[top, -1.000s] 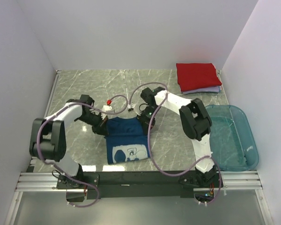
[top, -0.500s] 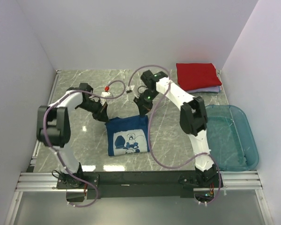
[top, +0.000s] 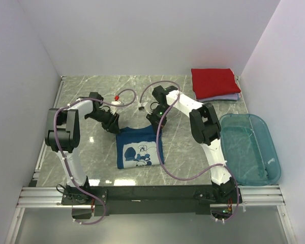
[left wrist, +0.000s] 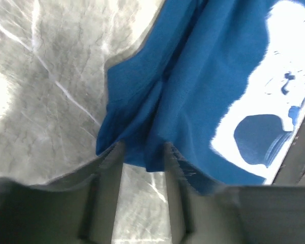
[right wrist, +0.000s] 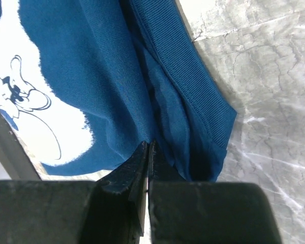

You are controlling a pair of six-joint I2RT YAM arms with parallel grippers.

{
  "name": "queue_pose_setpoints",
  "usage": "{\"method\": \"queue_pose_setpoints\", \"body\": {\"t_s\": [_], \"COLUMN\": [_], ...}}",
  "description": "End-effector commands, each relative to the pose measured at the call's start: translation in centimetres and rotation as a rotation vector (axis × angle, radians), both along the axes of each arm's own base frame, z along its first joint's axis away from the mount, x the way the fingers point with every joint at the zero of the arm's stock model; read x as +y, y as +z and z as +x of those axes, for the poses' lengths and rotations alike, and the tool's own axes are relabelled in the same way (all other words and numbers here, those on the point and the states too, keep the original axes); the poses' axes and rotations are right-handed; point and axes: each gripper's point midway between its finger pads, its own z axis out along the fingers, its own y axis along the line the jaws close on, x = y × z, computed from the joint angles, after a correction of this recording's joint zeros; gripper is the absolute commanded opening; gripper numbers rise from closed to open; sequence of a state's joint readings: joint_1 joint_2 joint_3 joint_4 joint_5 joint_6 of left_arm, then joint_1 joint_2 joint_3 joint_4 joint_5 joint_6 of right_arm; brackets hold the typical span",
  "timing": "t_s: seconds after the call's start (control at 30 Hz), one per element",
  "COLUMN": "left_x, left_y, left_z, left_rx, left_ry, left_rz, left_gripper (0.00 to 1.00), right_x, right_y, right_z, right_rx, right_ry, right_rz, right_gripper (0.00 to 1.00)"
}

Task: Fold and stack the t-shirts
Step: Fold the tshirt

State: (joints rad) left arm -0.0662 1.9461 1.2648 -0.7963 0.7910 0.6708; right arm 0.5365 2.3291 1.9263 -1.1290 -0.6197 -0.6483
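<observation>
Dark blue t-shirt (top: 138, 147) lies at the centre of the bench (top: 78, 92), white cartoon print facing up. Left tool (top: 113, 127) sits at its 11 o'clock corner. On the wrist view its fingers (left wrist: 109, 193) stand apart, released, with the cloth edge just ahead of them. Right tool (top: 153, 122) is at the 1 o'clock corner. It's clenched, tips pinching a bunched fold of the blue fabric. Up at 1 o'clock on the bench, the red t-shirt (top: 215, 83) rests folded on top of the lavender t-shirt (top: 230, 97). The teal tub (top: 268, 152) sits at 3 o'clock, and all three shirts lie outside it.
</observation>
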Motion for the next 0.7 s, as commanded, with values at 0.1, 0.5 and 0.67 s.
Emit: {"method": "queue_pose_setpoints", "body": {"t_s": [0.1, 0.5, 0.67], "left_x": [-2.6, -7.6, -8.9], "left_y": [8.7, 5.5, 3.2], "left_z": [2.0, 3.5, 2.8], "left_rx": [-0.325, -0.382, -0.361], "left_ry": [-0.072, -0.244, -0.325], "left_rz": [-0.159, -0.126, -0.07], "left_gripper": [0.53, 0.57, 0.57], "right_x": [1.1, 0.6, 2.1], "right_y": [7.8, 8.7, 8.4], "right_z": [1.5, 6.1, 7.9], "right_rx": [-0.038, 0.152, 0.216], "right_ry": [-0.071, -0.39, -0.498], "right_rz": [0.176, 0.31, 0.372], "right_gripper": [0.13, 0.36, 0.21]}}
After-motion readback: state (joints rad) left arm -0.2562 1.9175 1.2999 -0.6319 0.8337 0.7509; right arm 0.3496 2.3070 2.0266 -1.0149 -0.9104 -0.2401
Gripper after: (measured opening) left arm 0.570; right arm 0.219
